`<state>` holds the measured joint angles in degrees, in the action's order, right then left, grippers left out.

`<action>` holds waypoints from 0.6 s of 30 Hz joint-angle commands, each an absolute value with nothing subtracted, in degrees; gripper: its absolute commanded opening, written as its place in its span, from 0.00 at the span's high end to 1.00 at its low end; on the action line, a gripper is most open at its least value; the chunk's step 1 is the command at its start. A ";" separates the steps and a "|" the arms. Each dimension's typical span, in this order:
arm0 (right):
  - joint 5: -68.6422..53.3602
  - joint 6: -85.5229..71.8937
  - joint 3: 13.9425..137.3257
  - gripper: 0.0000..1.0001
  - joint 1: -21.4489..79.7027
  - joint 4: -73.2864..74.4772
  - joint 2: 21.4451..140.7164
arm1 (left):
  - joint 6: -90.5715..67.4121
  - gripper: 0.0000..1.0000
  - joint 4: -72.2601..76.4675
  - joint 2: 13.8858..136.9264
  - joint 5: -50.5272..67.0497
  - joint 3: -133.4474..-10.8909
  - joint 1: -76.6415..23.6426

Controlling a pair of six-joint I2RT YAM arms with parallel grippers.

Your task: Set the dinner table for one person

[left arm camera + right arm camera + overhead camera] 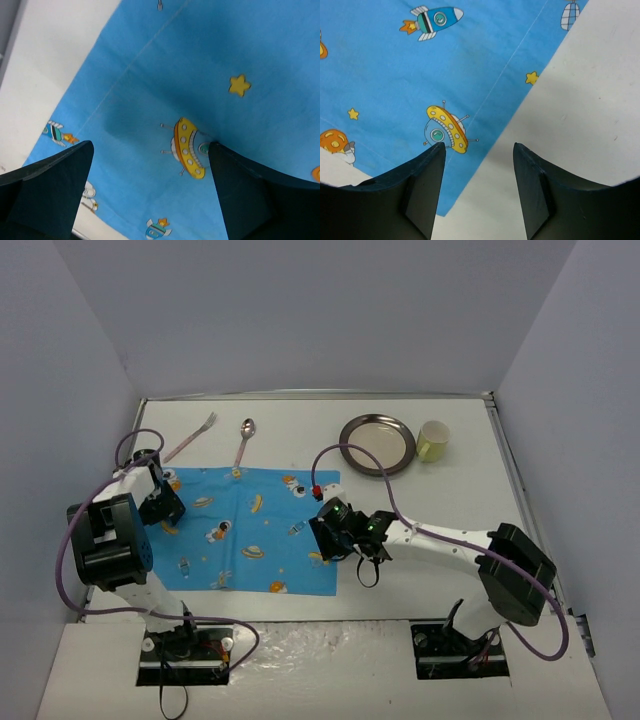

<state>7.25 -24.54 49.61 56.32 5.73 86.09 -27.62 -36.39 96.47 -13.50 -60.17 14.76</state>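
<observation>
The left fingers [55, 180] stand wide over the blue cartoon cloth mat [245, 540] at 9 o'clock; the right fingers [420, 185] stand wide at 3 o'clock.

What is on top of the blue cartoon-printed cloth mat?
Only the left gripper and right gripper, jaws open, sit over edges of the blue cartoon-printed cloth mat; from above they hide small patches beneath them.

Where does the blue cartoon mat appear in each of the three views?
Top external: the blue mat lies left of centre on the dinner table.
Left wrist: the mat fills most of the picture.
Right wrist: the mat covers the upper left.
Shared landmark: the mat's edge against the white table.
</observation>
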 commanded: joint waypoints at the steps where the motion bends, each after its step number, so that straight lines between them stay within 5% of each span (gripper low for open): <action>1: 3.68 -22.45 50.14 0.47 55.50 -0.61 86.54 | -26.15 0.03 -34.49 97.74 -17.10 -63.54 15.60; 18: -3.68 -22.75 47.73 0.50 46.79 -8.80 98.79 | -25.93 0.03 -35.66 98.95 -20.01 -61.88 18.00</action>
